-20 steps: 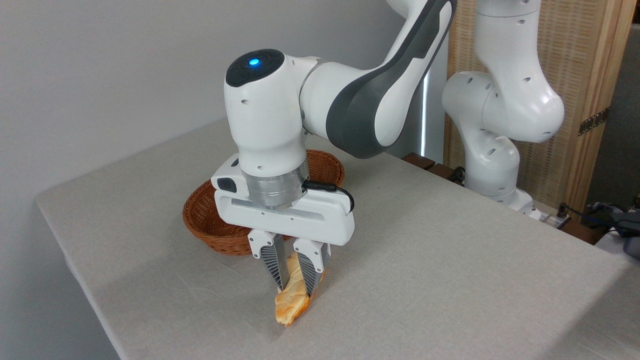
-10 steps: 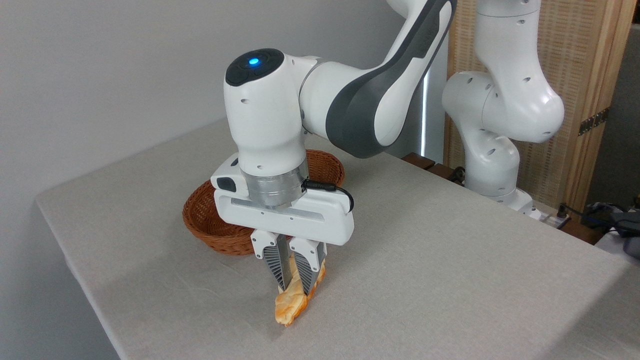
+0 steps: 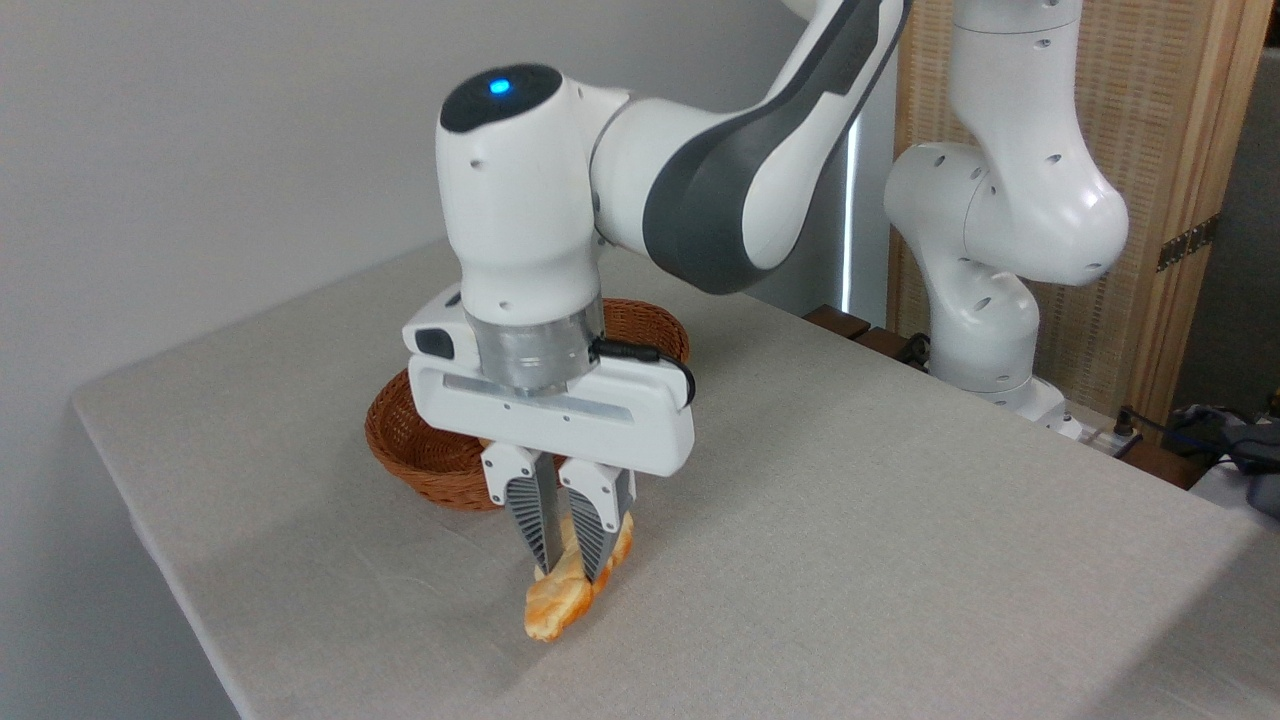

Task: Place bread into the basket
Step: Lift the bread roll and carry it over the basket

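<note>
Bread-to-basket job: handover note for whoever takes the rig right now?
Tool: shut on the bread, fingers pinching it near its middle, the browner end hanging toward the camera.
Bread: gripped, apparently just clear of the table, in front of the basket.
Basket: behind the tool, partly hidden by it, sitting on the table; no bread can be seen in the part that shows.
Done: the grasp.
Left: raise higher, carry back over the basket rim, lower and release inside.
</note>
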`<action>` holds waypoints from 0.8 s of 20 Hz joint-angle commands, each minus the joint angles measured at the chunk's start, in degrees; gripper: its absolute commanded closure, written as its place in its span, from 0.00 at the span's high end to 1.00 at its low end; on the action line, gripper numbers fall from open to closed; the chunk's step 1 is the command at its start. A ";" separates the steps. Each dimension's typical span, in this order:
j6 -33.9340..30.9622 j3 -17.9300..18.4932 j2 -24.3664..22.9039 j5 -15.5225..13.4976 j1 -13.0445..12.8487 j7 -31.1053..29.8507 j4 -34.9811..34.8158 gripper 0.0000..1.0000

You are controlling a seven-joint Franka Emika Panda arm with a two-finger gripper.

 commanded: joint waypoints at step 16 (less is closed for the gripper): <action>-7.66 -11.50 -5.73 -0.58 -0.12 -0.06 5.45 0.29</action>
